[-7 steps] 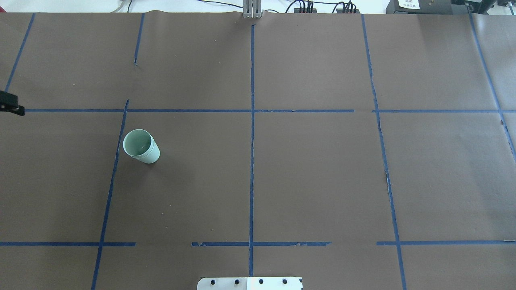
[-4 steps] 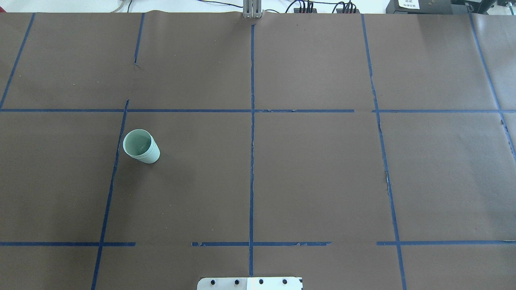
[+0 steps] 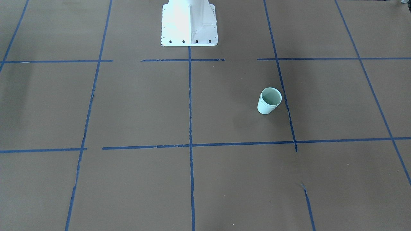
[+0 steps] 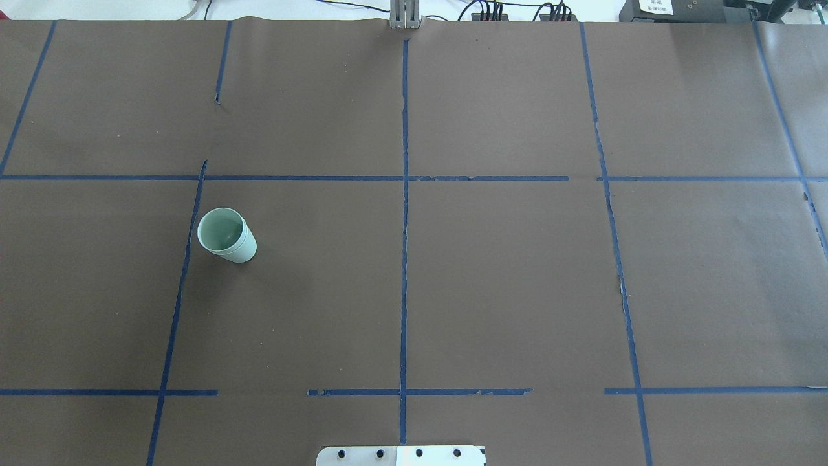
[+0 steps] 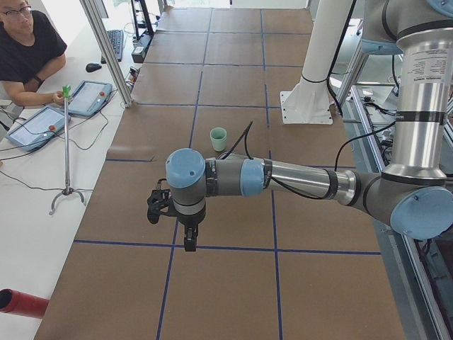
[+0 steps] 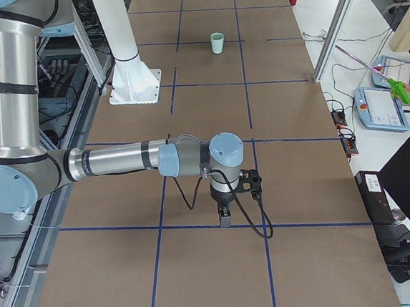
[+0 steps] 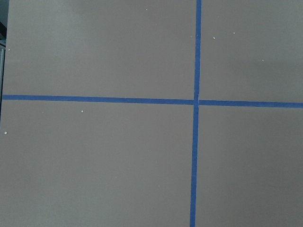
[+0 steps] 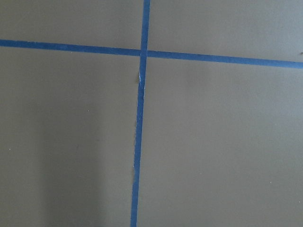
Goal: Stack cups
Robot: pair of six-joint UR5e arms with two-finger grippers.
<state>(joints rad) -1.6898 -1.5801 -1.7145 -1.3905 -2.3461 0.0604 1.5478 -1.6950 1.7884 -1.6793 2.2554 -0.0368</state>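
Observation:
A pale mint-green cup (image 4: 226,235) stands upright on the brown table cover, left of centre. A second rim line just under its rim suggests one cup nested inside another. It also shows in the front view (image 3: 269,101), the left side view (image 5: 219,139) and the right side view (image 6: 217,42). No separate second cup is in view. My left gripper (image 5: 189,244) hangs over the table's left end, far from the cup. My right gripper (image 6: 225,220) hangs over the right end. I cannot tell whether either is open or shut. Both wrist views show only paper and tape.
Blue tape lines (image 4: 404,226) grid the brown cover. The white robot base plate (image 4: 401,455) sits at the near edge. Cables and power strips (image 4: 517,13) lie along the far edge. An operator (image 5: 25,49) with tablets sits beyond the far side.
A black part of my left gripper at the overhead view's left edge has moved out of that view. The cup has not moved.

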